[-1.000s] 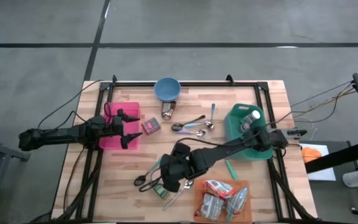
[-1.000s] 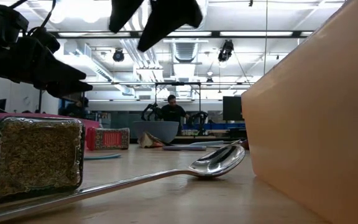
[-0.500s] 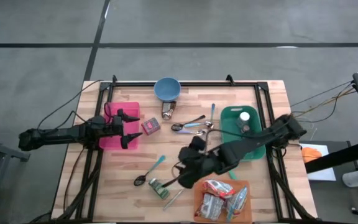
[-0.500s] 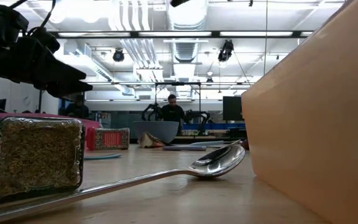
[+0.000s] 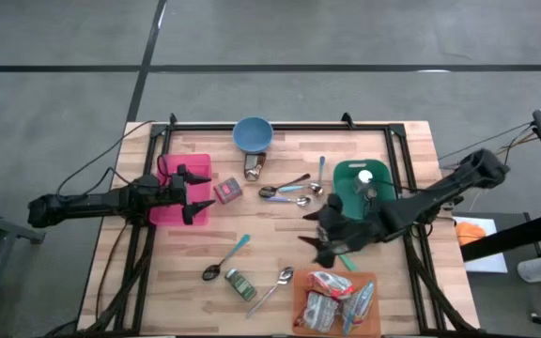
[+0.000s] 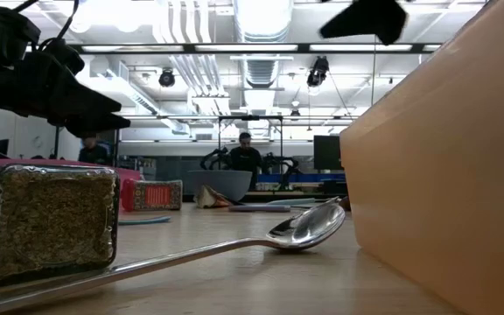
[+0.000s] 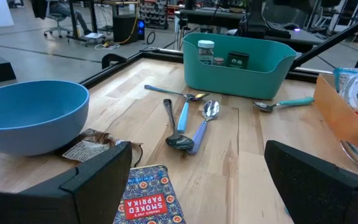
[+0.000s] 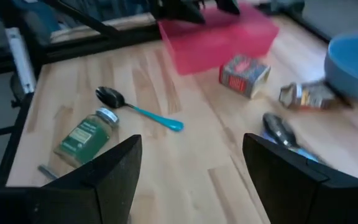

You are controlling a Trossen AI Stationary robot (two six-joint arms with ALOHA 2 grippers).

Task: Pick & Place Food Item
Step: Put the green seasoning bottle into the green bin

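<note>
From above, a wooden table (image 5: pixel 280 211) holds one blue bowl (image 5: pixel 252 133), one pink bin (image 5: pixel 184 188), one green bin (image 5: pixel 364 183), one orange tray (image 5: pixel 336 305) of food packets, one red paprika tin (image 5: pixel 228 191) and one green spice jar (image 5: pixel 240 284). I count six spoons: three clustered mid-table (image 5: pixel 289 191), two teal-handled (image 5: pixel 225 260), one silver (image 5: pixel 275 286). The left gripper (image 5: pixel 198 191) hangs over the pink bin, fingers spread and empty. The right gripper (image 5: pixel 319 237) hovers left of the green bin, fingers apart, holding nothing.

At table height, the spice jar (image 6: pixel 46 219) lies on its side, full of green-brown flakes, with the silver spoon (image 6: pixel 304 227) beside it and the orange tray's wall (image 6: pixel 444 166) close on the right. A person stands far behind.

The left wrist camera shows the bowl (image 7: pixel 27 115), a crumpled packet (image 7: pixel 92 144), the paprika tin (image 7: pixel 148 199) and several spoons (image 7: pixel 188 121).

The right wrist camera shows the jar (image 8: pixel 82 134) near a teal-handled spoon (image 8: pixel 138 111), well apart from the tin (image 8: pixel 244 74).
</note>
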